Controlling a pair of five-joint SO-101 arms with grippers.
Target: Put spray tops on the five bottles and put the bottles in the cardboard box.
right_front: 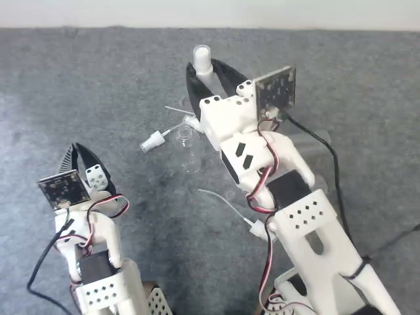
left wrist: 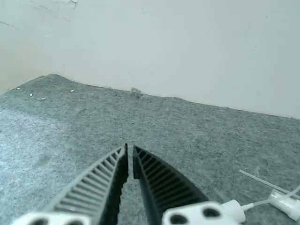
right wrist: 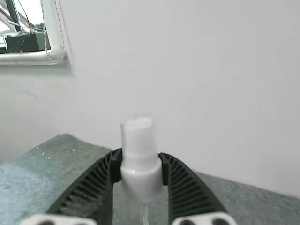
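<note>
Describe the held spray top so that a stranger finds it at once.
On the grey mat, follow the right arm to its gripper. It clamps a white spray top, raised off the mat; the loose spray top by the clear bottle lies flat.

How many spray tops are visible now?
4 spray tops: one in the right end effector, two by the clear bottle, one beside the right arm; others may be hidden.
</note>
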